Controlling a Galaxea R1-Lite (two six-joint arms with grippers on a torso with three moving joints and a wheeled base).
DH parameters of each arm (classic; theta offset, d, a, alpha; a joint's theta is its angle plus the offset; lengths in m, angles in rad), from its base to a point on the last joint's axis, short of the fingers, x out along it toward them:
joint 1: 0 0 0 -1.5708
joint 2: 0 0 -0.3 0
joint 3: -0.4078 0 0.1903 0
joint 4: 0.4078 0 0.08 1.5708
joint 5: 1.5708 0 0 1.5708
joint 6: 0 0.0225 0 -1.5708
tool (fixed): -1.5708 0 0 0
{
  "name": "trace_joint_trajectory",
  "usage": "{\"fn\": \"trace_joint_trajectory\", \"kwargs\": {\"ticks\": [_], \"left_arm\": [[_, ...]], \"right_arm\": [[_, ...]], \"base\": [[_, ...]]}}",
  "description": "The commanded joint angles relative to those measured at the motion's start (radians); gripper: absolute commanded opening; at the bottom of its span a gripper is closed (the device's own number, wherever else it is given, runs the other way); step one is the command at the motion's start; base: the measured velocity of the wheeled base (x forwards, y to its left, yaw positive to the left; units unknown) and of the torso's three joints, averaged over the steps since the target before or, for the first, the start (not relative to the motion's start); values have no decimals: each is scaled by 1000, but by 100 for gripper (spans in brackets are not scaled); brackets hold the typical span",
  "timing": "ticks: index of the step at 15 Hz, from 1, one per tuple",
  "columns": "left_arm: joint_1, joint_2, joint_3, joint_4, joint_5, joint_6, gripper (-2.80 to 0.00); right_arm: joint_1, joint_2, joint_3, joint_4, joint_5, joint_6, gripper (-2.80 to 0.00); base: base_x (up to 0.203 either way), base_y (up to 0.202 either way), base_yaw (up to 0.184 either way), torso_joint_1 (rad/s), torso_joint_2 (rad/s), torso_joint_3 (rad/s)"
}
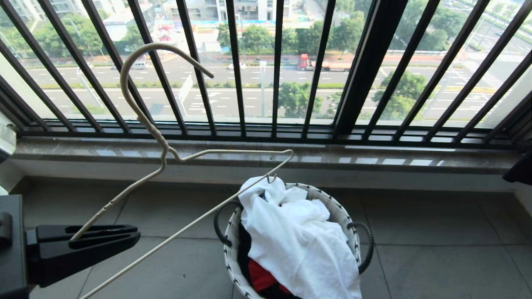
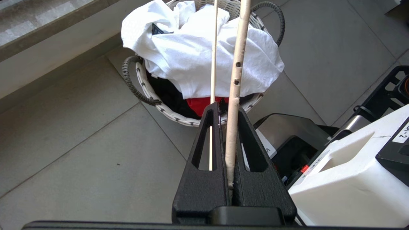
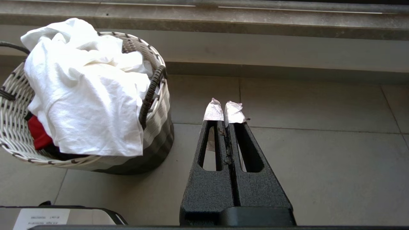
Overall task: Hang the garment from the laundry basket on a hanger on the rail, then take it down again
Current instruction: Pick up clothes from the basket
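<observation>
Tiled floor, left tool [image 1: 133,232] clamped on hanger [image 1: 166,154], hook pointing up.

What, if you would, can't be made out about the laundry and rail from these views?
- Rail: in no view; the head view stops at the window bars.
- White T-shirt: its dark print is mostly folded under, every view.
- Red garment: mostly buried under the T-shirt.
- Basket: its near rim is cut off, head view.

hanger [image 1: 166,143]: 1 | laundry basket [image 1: 337,209]: 1 | white garment [image 1: 299,236]: 1 | red garment [image 1: 259,277]: 1
</observation>
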Motion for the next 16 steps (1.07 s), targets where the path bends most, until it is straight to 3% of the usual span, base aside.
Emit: {"fn": "trace_joint_trajectory", "kwargs": {"ticks": [1, 7, 16], "left_arm": [[0, -5, 1, 1, 0, 0, -280], [-2, -1, 16, 1, 1, 3, -280], [-2, 4, 18, -19, 3, 0, -280]], "right_arm": [[0, 1, 0, 0, 0, 0, -280], [0, 1, 0, 0, 0, 0, -280], [0, 1, 0, 0, 0, 0, -280]], "base": [[0, 0, 0, 5, 0, -200], [0, 0, 0, 4, 1, -186], [0, 0, 0, 0, 1, -17]]}}
